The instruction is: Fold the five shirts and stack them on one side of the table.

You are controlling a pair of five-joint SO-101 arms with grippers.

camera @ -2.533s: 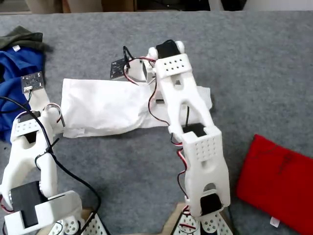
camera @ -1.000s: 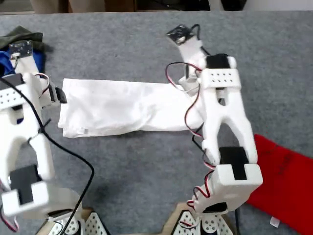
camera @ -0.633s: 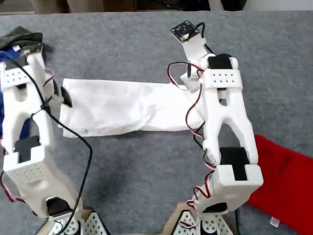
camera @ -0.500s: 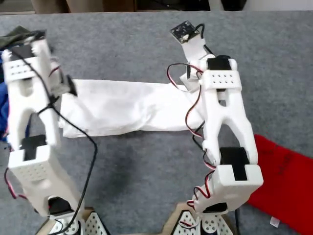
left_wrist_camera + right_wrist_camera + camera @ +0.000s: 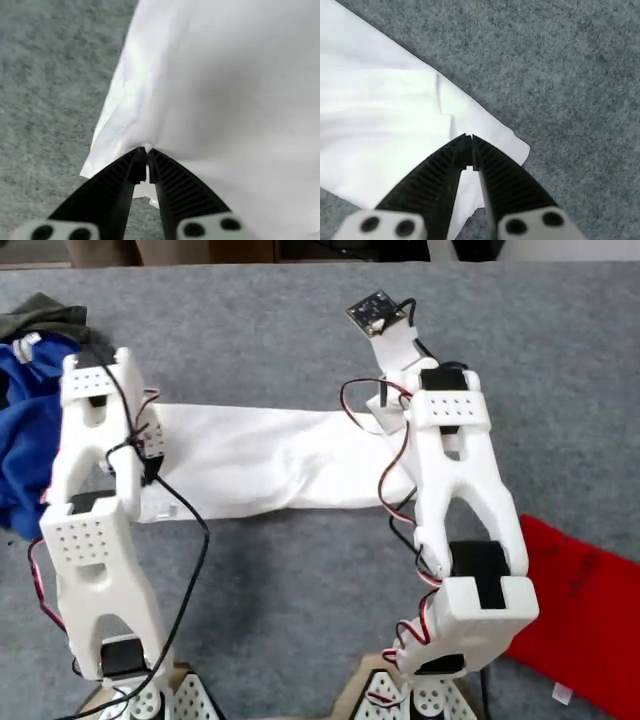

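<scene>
White cloth is lying across the middle of the grey felt-like table (image 5: 250, 590): one long white folded shirt (image 5: 260, 460), narrowed to a strip, with its long axis running from side to side in front of the two arms.

Each arm is sitting at the end nearer to it. The left gripper (image 5: 146, 152) is pinching the strip's left end, its black jaws pressed together with the fabric bunching up at their tips. The right gripper (image 5: 471, 139) is clamped together above the right end, and the cloth is lying flat beneath its jaws, so it appears to be empty. The shirt's length is therefore stretching between the two grippers, away from each and toward the other.

Judging from this, the coming move is turning on that axis: one end is likely to be carried along the strip and laid on the other end, halving the length.

Counting the garments, four shirts are showing: the white one, a crumpled blue shirt (image 5: 30, 440) at the table's left edge just beside the left arm, a dark olive shirt (image 5: 45, 312) beyond it at the far left corner, and a folded red shirt (image 5: 575, 610) lying well apart at the near right.
</scene>
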